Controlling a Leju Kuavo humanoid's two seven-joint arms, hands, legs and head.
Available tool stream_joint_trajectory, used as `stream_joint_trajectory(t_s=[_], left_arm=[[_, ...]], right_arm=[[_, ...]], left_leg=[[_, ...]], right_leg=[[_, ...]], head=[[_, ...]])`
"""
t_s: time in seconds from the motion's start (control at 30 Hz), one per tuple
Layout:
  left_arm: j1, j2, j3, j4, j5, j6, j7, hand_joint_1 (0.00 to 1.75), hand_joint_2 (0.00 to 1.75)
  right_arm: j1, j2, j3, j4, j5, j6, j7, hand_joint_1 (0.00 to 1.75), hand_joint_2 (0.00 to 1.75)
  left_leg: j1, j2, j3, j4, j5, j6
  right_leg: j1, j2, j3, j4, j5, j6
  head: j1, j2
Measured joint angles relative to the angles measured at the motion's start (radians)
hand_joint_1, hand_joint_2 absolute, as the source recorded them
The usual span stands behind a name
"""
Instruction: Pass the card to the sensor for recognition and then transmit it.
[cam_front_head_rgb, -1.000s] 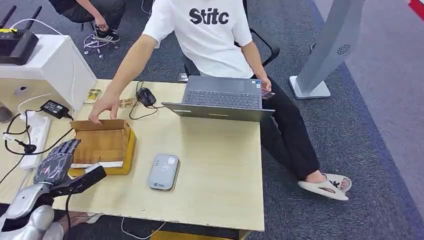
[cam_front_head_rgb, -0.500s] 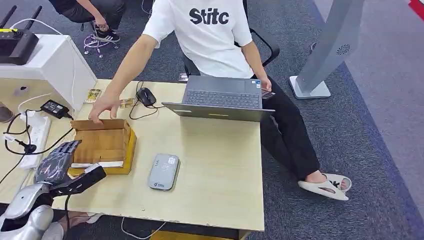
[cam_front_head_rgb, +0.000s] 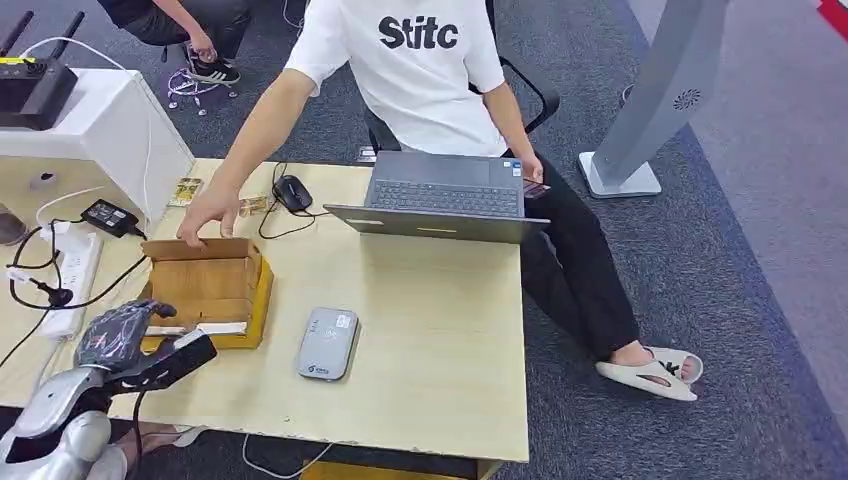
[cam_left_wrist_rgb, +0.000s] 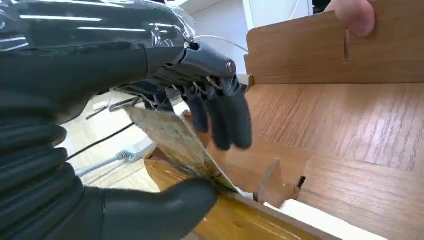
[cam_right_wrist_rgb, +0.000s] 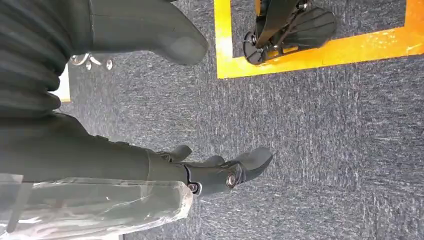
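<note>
Left hand sits at the near edge of the wooden card box, at the table's left side. Up close, the card is pinched between the thick thumb below and the dark fingers curled over it. The card stands tilted, its lower corner at the box's front rim. Its face is mottled and blurred; no print can be read. From the head view the card itself cannot be picked out under the hand.

Right hand hangs over grey carpet, fingers loosely apart, nothing in them.

Grey card reader lies flat on the table just right of the box, well apart from the left hand.

A person in a white T-shirt sits across, head cut off by the frame. One of the person's hands rests on the box's far wall; in the left wrist view just a fingertip shows over that wall. The other hand is partly hidden behind the open laptop.

A mouse and cables lie beyond the box. A second person at the top left corner is mostly cut off.
</note>
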Motion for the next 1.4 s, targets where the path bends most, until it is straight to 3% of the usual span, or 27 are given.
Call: stream_joint_trajectory(t_s=[0.7, 0.87, 1.17, 1.3, 1.33, 1.4], left_arm=[[-0.015, 0.008, -0.009, -0.003, 0.013, 0.015, -0.008, 1.62, 1.75], [-0.052, 0.059, -0.009, -0.057, 0.039, 0.01, -0.016, 1.75, 1.75], [-0.214, 0.16, -0.009, -0.147, 0.012, -0.04, 0.037, 1.69, 1.75], [-0.284, 0.183, -0.025, -0.151, -0.075, -0.024, 0.09, 1.68, 1.75], [-0.303, 0.186, -0.033, -0.149, -0.1, -0.023, 0.103, 1.61, 1.75], [-0.337, 0.187, -0.053, -0.142, -0.146, -0.024, 0.121, 1.68, 1.75]], right_arm=[[-0.001, 0.0, 0.0, 0.001, 0.001, -0.002, 0.0, 0.0, 1.75], [0.001, 0.0, 0.0, 0.001, -0.009, -0.011, -0.006, 0.0, 1.75], [0.003, 0.0, -0.014, 0.001, -0.015, -0.015, -0.014, 0.0, 1.75], [0.002, 0.0, -0.015, 0.001, -0.008, -0.014, -0.006, 0.0, 1.75], [0.002, 0.0, -0.015, 0.001, -0.006, -0.014, -0.004, 0.0, 1.75], [0.002, 0.0, -0.015, 0.001, 0.0, -0.014, -0.003, 0.0, 1.75]], left_leg=[[0.0, 0.001, 0.0, 0.0, 0.0, 0.0], [0.0, 0.0, 0.0, 0.0, 0.0, 0.0], [0.0, 0.0, 0.0, 0.0, 0.0, 0.0], [0.0, 0.0, 0.0, 0.0, 0.0, 0.0], [0.0, 0.0, 0.0, 0.0, 0.0, 0.0], [0.0, 0.0, 0.0, 0.0, 0.0, 0.0]], right_leg=[[0.0, 0.0, 0.0, 0.0, 0.0, 0.0], [0.0, 0.0, 0.0, 0.0, 0.0, 0.0], [0.0, 0.0, 0.0, 0.0, 0.001, 0.0], [0.0, 0.0, 0.0, 0.0, 0.001, 0.0], [0.0, 0.0, 0.0, 0.0, 0.001, 0.0], [0.0, 0.0, 0.0, 0.0, 0.001, 0.0]], head=[[0.0, 0.0], [0.0, 0.0], [0.0, 0.0], [0.0, 0.0], [0.0, 0.0], [0.0, 0.0]])
